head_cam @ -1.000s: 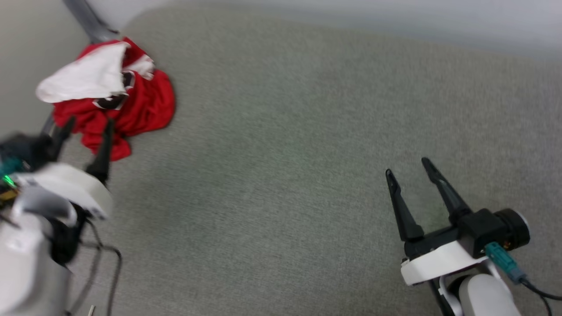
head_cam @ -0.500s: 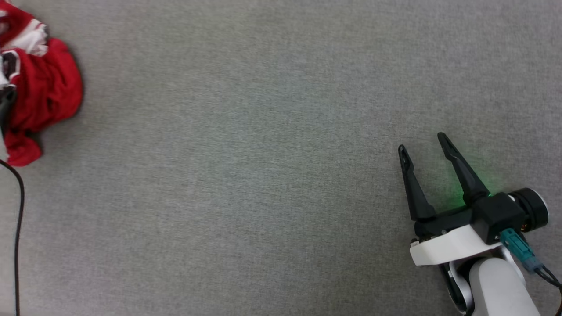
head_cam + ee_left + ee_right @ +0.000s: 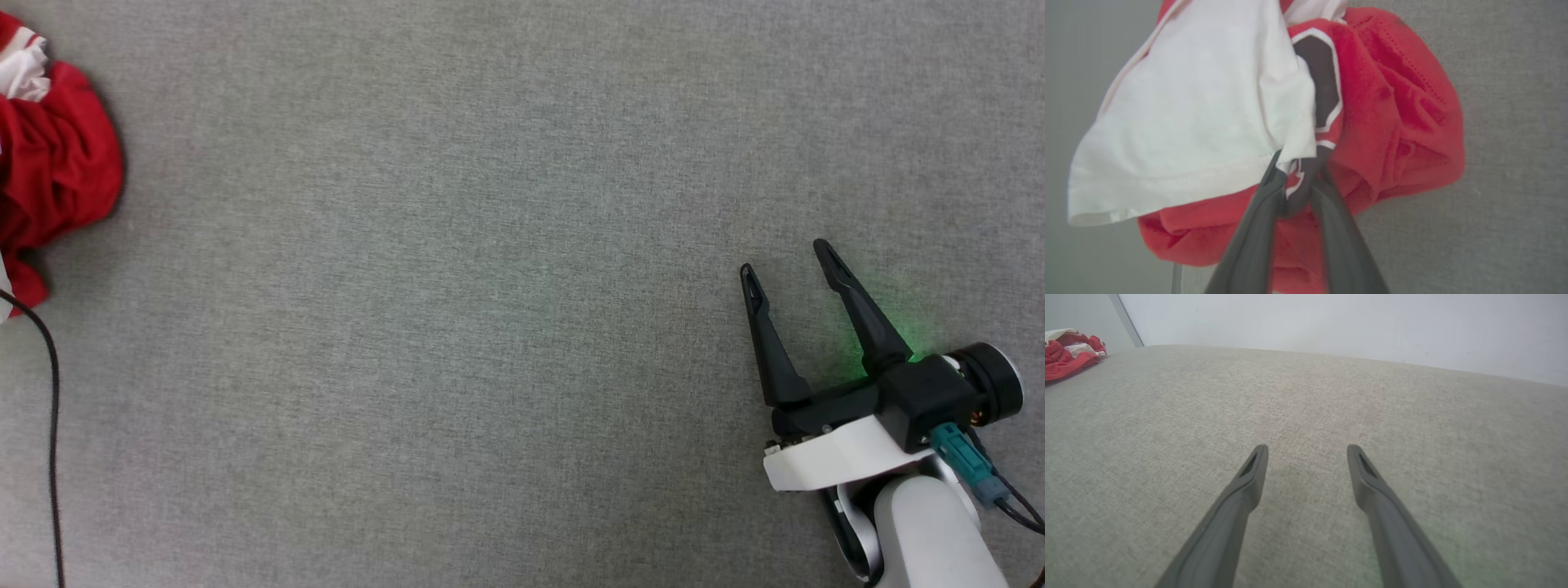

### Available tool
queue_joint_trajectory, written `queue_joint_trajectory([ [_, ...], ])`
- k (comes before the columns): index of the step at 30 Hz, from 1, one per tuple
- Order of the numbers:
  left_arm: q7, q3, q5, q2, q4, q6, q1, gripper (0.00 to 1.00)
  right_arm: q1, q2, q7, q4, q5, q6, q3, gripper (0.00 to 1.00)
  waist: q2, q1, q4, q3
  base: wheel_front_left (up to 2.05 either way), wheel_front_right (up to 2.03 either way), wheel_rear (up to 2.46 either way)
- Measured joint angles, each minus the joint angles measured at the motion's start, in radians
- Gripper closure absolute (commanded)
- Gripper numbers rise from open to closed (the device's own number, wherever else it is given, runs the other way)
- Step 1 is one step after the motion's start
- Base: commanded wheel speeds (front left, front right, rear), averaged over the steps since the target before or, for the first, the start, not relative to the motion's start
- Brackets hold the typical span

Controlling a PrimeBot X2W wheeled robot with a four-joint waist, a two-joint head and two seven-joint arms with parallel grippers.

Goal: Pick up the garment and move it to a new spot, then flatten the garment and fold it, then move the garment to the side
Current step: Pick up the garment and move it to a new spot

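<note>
The garment (image 3: 1392, 102), a crumpled red jersey with a white sleeve (image 3: 1188, 102) and black white-outlined print, lies bunched on the grey fabric surface. In the left wrist view my left gripper (image 3: 1298, 181) has its two dark fingers pinched together on a fold of it, where the sleeve hem meets the print. In the head view the garment (image 3: 57, 171) sits at the far left edge. My right gripper (image 3: 788, 255) rests at the lower right, open and holding nothing, far from the cloth. In the right wrist view the garment (image 3: 1069, 351) is a small heap at the far left, well beyond the right gripper (image 3: 1306, 451).
A thin black cable (image 3: 53, 408) runs down the left edge of the head view. The grey fabric surface (image 3: 490, 286) stretches wide between garment and right gripper. A pale wall (image 3: 1331, 322) rises behind its far edge, with a grey bar (image 3: 1126, 318) at the corner near the garment.
The head camera has swung, so the garment now sits at that view's left edge and the left arm has left it. The left fingers, spread a second ago, now pinch the garment. The right gripper stays open.
</note>
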Motion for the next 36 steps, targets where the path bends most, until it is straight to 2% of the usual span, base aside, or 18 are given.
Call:
queue_joint_trajectory([
  [10, -0.277, -0.033, -0.001, -0.007, 0.042, 0.000, -0.033, 1.00, 0.007, -0.001, 0.000, 0.032, 0.008, 0.000, 0.011, 0.00, -0.0001, 0.0000, 0.018, -0.083, 0.00, 0.00, 0.00],
  [18, -0.433, -0.063, 0.033, 0.030, -0.068, 0.000, -0.061, 1.00, 0.028, 0.006, 0.000, 0.077, 0.049, 0.000, 0.021, 0.00, 0.0000, -0.0001, 0.014, -0.206, 0.00, 0.00, 0.00],
  [22, -0.436, -0.079, 0.038, 0.028, -0.179, 0.000, -0.077, 1.00, 0.034, 0.010, -0.001, 0.084, 0.068, 0.000, 0.013, 0.00, 0.0000, -0.0001, 0.002, -0.271, 0.00, 0.00, 0.00],
  [28, -0.366, -0.102, 0.012, -0.004, -0.370, 0.001, -0.089, 1.00, 0.044, 0.012, -0.001, 0.091, 0.118, 0.000, -0.004, 0.00, 0.0000, -0.0002, -0.046, -0.344, 0.00, 0.00, 0.00],
  [31, -0.314, -0.128, -0.001, -0.043, -0.455, 0.009, -0.092, 1.00, 0.045, 0.012, -0.001, 0.094, 0.135, 0.000, -0.014, 0.00, 0.0000, -0.0002, -0.085, -0.366, 0.00, 0.00, 0.00],
  [36, -0.236, -0.175, -0.013, -0.129, -0.574, 0.054, -0.095, 1.00, 0.044, 0.012, -0.001, 0.096, 0.169, 0.000, -0.035, 0.00, 0.0000, -0.0002, -0.163, -0.392, 0.00, 0.00, 0.00],
])
